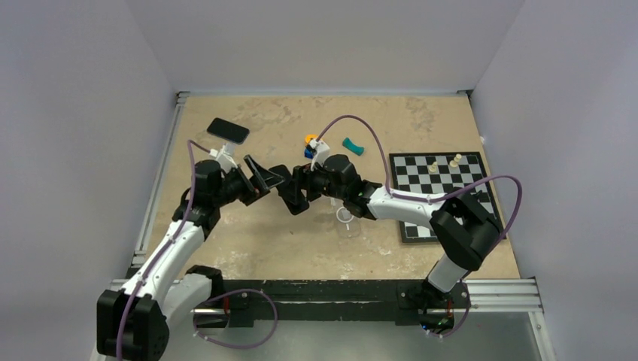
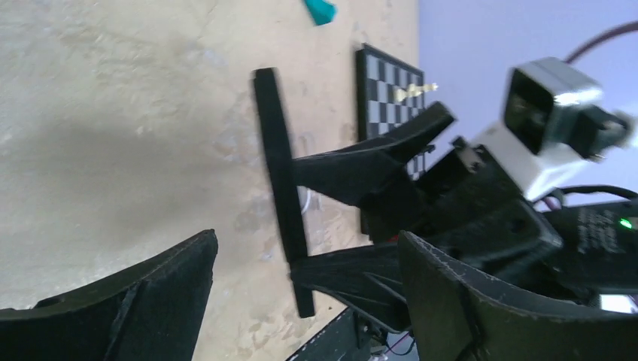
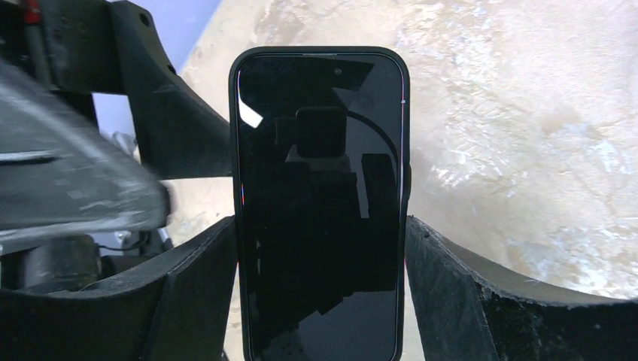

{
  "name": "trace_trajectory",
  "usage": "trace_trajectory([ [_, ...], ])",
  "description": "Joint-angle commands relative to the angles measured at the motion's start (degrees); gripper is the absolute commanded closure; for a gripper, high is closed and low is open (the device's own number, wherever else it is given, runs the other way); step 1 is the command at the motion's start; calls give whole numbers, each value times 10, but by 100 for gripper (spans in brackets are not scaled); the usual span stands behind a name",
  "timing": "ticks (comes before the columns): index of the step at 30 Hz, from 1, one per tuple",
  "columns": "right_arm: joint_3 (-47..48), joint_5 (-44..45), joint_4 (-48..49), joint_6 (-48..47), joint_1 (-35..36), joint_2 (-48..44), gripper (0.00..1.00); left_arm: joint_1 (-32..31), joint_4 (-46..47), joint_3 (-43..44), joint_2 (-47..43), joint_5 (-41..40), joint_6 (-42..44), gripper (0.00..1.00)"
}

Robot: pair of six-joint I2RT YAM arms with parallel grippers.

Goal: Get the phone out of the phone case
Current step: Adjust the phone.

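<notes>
The phone in its black case [image 3: 320, 203] stands upright between my right gripper's fingers, its dark screen facing the right wrist camera. My right gripper [image 3: 321, 226] is shut on the case's two long edges. In the top view the cased phone [image 1: 292, 197] is held above the table's middle by my right gripper [image 1: 299, 189]. My left gripper [image 1: 267, 175] is open just to its left. In the left wrist view the phone [image 2: 280, 173] shows edge-on, just beyond my open left gripper [image 2: 308, 241]; its jaws stand wide apart and touch nothing.
A black slab-shaped object [image 1: 228, 130] lies at the back left. An orange and blue toy [image 1: 310, 143] and a teal piece [image 1: 352, 146] lie behind the grippers. A chessboard [image 1: 421, 226] with two pieces [image 1: 434, 167] is on the right. A clear phone case with a white ring [image 1: 346, 219] lies under the right arm.
</notes>
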Motion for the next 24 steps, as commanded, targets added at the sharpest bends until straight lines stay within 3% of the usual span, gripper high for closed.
trace_trajectory([
  [1, 3, -39, 94, 44, 4, -10, 100, -24, 48, 7, -52, -37, -38, 8],
  [11, 4, -26, 112, 68, 33, -18, 100, -27, 34, -7, -60, -75, -79, 30],
  [17, 5, -6, 102, 71, 49, -32, 100, -27, 19, -1, -60, -78, -65, 56],
  [24, 12, 11, 71, 55, 64, -45, 100, -28, -5, 11, -56, -65, -33, 96],
])
